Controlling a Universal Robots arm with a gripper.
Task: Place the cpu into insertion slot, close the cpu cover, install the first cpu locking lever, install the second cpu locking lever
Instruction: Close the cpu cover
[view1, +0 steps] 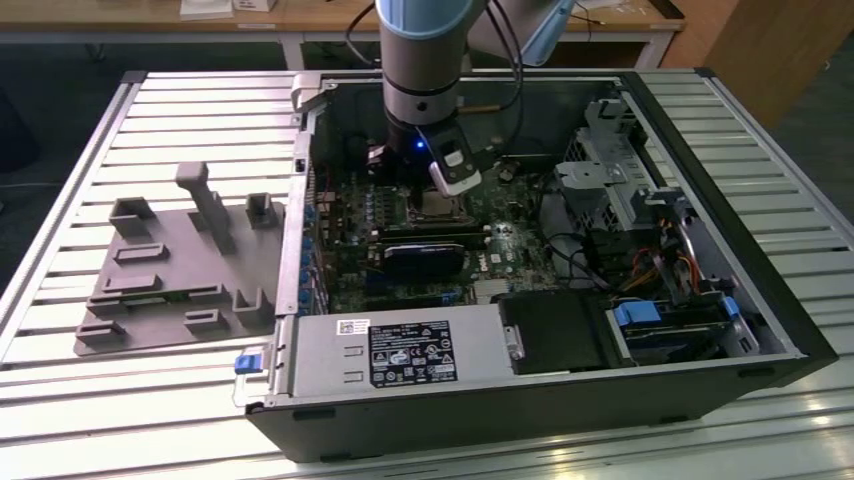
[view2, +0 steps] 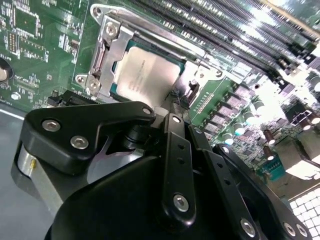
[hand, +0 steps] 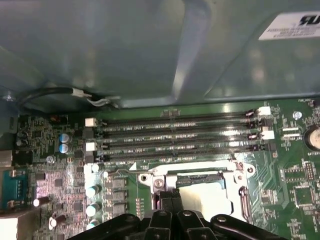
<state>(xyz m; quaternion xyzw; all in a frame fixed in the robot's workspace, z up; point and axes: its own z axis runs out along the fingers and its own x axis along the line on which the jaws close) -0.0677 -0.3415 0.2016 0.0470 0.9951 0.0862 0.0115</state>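
Observation:
The cpu (view2: 146, 74) lies flat in the insertion slot (view2: 121, 96), its pale silvery top showing through the cut-out of the cpu cover (view2: 106, 48), which lies down over it. In the first wrist view the cpu (hand: 206, 198) shows inside the cover's frame (hand: 200, 173), and a thin metal lever (hand: 124, 171) runs beside the slot. My gripper (view2: 175, 106) is shut, its black fingers (hand: 165, 201) pressed together at the slot's edge with nothing seen between them. In the exterior view the gripper (view1: 438, 198) hangs right over the slot (view1: 435, 209).
The green board (view1: 350, 225) sits inside an open black computer case (view1: 781, 330) on a slatted metal table (view1: 147, 400). Memory slots (hand: 175, 135) run beside the socket. A black card (view1: 420, 258), drive cages (view1: 627, 185) and cables crowd the case. A grey fixture (view1: 167, 265) lies at the exterior view's left.

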